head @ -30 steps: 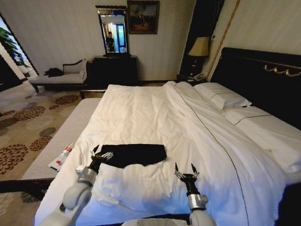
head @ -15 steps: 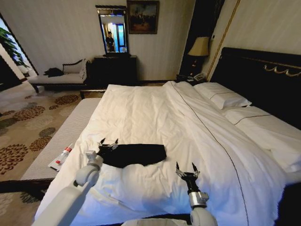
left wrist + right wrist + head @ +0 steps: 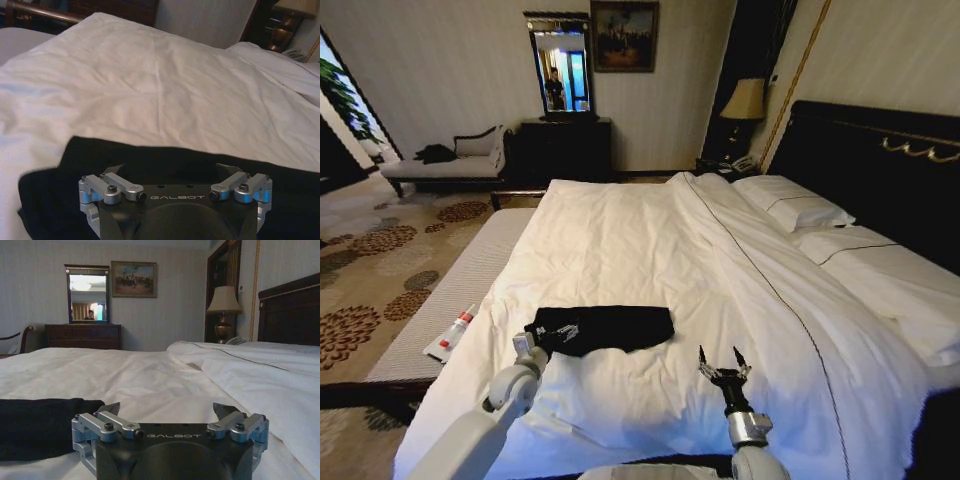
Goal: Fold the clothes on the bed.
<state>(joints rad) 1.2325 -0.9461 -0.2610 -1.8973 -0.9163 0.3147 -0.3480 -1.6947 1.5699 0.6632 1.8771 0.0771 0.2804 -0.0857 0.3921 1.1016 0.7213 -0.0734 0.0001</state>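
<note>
One black T-shirt [image 3: 607,328] lies folded into a flat, wide band on the white duvet [image 3: 650,250], near the foot end of the bed [image 3: 880,290] and toward the robot's left side. No lettering is visible on the upper face of the fabric. In the left wrist view the dark cloth [image 3: 165,165] stretches across just ahead of the camera, with smooth white bedding beyond it.

The left pincer [image 3: 553,328] is down on the left end of the T-shirt, its fingers spread wide over the black cloth and not gripping the fabric. The right pincer [image 3: 722,359] hovers over bare duvet, apart from the right end of the garment, with its two fingers spread wide and nothing between them; in the right wrist view its open fingertips [image 3: 110,407] frame empty bedding, and the T-shirt [image 3: 40,427] lies off to one side.

Two white pillows [image 3: 795,205] rest against the dark headboard [image 3: 880,165]. A pale padded bench [image 3: 450,300] stands beside the bed with a small tube [image 3: 452,333] on it.
</note>
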